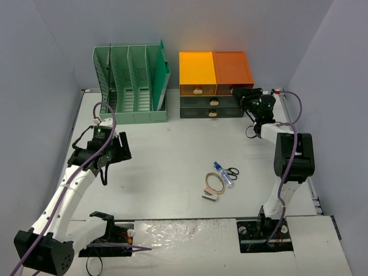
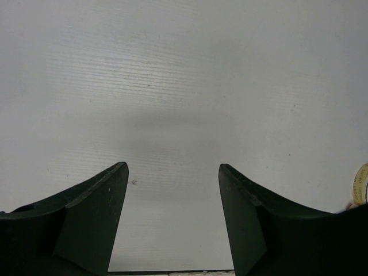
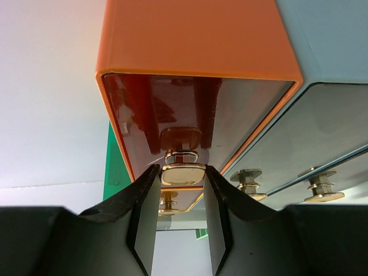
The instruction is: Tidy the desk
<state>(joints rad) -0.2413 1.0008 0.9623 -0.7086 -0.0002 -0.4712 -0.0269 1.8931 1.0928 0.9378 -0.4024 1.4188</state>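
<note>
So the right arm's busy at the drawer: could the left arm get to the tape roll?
Probably yes: the left gripper hangs open over bare desk, nothing lies between it and the tape roll, though scissors and a pen crowd its far side.

desk [image 1: 172, 155]: off-white | file rack [image 1: 135, 86]: mint-green, slotted | drawer unit [image 1: 216, 85]: orange, dark-grey | knob [image 3: 183, 173]: gold
</note>
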